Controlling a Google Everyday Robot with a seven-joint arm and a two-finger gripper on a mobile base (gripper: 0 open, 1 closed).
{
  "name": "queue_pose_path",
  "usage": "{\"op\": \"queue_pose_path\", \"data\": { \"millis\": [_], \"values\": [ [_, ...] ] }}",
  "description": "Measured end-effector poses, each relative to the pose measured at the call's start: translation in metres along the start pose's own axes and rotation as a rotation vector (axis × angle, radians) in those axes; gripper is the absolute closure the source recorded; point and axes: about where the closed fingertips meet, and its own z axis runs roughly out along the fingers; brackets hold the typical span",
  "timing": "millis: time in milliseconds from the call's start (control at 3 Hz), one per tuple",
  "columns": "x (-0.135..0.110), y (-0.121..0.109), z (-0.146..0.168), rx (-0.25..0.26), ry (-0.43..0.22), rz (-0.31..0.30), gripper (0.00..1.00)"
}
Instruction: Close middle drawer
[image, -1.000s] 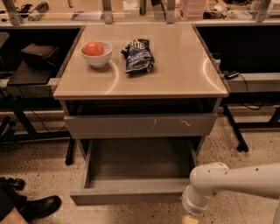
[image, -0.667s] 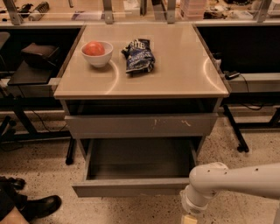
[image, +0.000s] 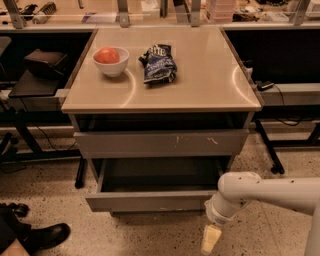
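Note:
The middle drawer (image: 150, 201) is a wide, shallow grey drawer with a plain front. It stands pulled out of the cabinet, and its grey inside (image: 160, 175) shows. Above it sits a closed grey drawer front with small yellowish scratch marks (image: 160, 143). My gripper (image: 210, 239) hangs from the white arm (image: 260, 192) at the lower right. It is just in front of and below the drawer's right front corner, close to the floor. Whether it touches the drawer front cannot be told.
On the beige cabinet top (image: 210, 80) stand a white bowl (image: 110, 61) holding a red fruit and a dark crumpled chip bag (image: 157, 64). A person's black shoe (image: 45, 236) is on the speckled floor at the lower left. Dark desks flank the cabinet on both sides.
The middle drawer has slid inward towards the cabinet, so less of its inside shows. My arm and gripper have followed it slightly forward.

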Motion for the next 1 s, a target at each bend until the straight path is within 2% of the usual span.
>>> {"op": "queue_pose_path", "data": {
  "millis": [333, 667, 1000],
  "values": [
    [-0.002, -0.008, 0.008, -0.013, -0.006, -0.004, 0.00],
    [-0.020, -0.035, 0.022, -0.045, 0.001, -0.050, 0.00],
    [-0.026, -0.042, 0.022, -0.045, 0.003, -0.058, 0.00]
  ]
}}
